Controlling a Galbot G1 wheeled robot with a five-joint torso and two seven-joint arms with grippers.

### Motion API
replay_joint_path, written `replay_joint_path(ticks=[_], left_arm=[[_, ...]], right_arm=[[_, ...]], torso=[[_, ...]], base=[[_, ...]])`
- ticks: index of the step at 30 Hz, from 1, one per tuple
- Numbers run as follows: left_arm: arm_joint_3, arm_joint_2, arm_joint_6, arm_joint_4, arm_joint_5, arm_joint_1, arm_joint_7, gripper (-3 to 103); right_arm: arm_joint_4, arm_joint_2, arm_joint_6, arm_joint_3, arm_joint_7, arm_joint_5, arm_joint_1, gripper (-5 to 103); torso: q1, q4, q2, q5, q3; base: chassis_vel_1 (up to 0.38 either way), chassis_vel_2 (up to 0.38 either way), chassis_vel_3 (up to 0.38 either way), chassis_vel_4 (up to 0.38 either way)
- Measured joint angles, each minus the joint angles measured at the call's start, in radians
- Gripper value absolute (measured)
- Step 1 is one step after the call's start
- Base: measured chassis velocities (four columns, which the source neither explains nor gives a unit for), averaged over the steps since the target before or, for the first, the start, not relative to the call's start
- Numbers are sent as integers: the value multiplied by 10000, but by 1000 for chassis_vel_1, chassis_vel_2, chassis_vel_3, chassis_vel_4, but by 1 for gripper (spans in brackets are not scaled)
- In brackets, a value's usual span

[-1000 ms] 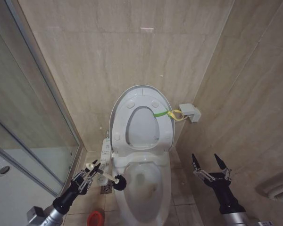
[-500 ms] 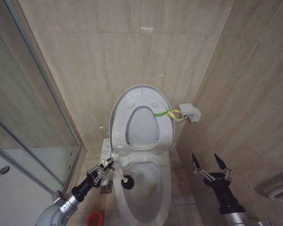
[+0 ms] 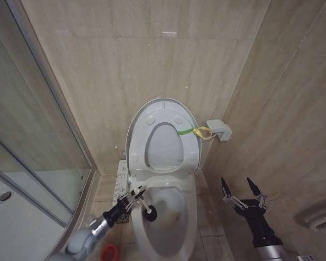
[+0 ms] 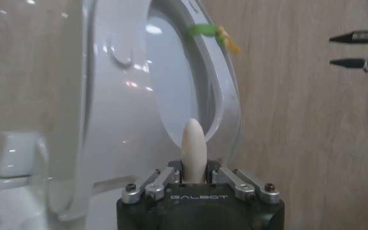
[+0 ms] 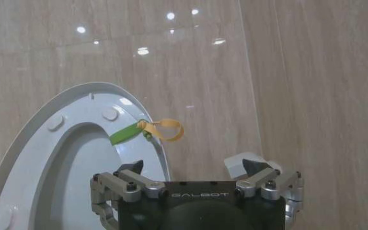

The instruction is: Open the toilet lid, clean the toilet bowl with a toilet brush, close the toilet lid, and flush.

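One light, stiff toilet brush (image 3: 144,207) is held clenched at its handle end by the left gripper (image 3: 135,196), over the toilet bowl (image 3: 168,217); the right gripper (image 3: 241,188) is parked beside it, spread.

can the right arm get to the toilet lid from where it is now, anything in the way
Probably yes. The right gripper hangs open beside the toilet bowl, and the toilet lid stands raised against the wall with bare space between them. The left gripper holds the toilet brush on the bowl's other side.
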Motion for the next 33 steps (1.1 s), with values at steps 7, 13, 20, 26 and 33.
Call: replay_joint_path(ticks=[7, 13, 20, 26, 33], left_arm=[[1004, -114, 21, 800, 164, -1109, 148, 23], [1597, -301, 30, 1235, 182, -1509, 346, 23], [2457, -957, -103, 2454, 473, -2128, 809, 23], [2811, -1695, -398, 3698, 933, -2648, 1038, 23], [3058, -1740, -547, 4024, 1143, -2820, 1213, 23]], right_arm=[[0, 0, 0, 0, 0, 0, 0, 100], [0, 0, 0, 0, 0, 0, 0, 100], [0, 0, 0, 0, 0, 0, 0, 100], [0, 0, 0, 0, -1, 0, 0, 100], [0, 0, 0, 0, -1, 0, 0, 100]], torso=[[0, 1, 0, 3, 0], [-1, 2, 1, 3, 0], [-1, 2, 1, 1, 0], [-2, 1, 2, 1, -2], [-2, 2, 2, 0, -1]], base=[[0, 0, 0, 0], [0, 0, 0, 0], [0, 0, 0, 0], [0, 0, 0, 0], [0, 0, 0, 0]])
